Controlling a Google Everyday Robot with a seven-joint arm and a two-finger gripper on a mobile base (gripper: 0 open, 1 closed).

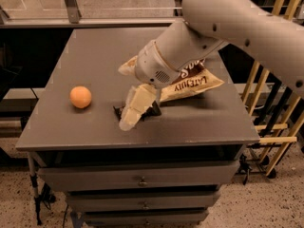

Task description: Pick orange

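The orange (80,97) is a small round fruit on the left part of the grey table top (95,56). My gripper (129,118) hangs from the arm over the front middle of the table, to the right of the orange and apart from it. Its cream-coloured fingers point down and left and cover most of the dark candy bar (152,110). Nothing is seen held.
A chip bag (190,82) lies to the right of the gripper, partly under the arm. The table's front edge is just below the gripper, with drawers (142,180) underneath. Wooden frames (273,127) stand at the right. A glass wall runs behind.
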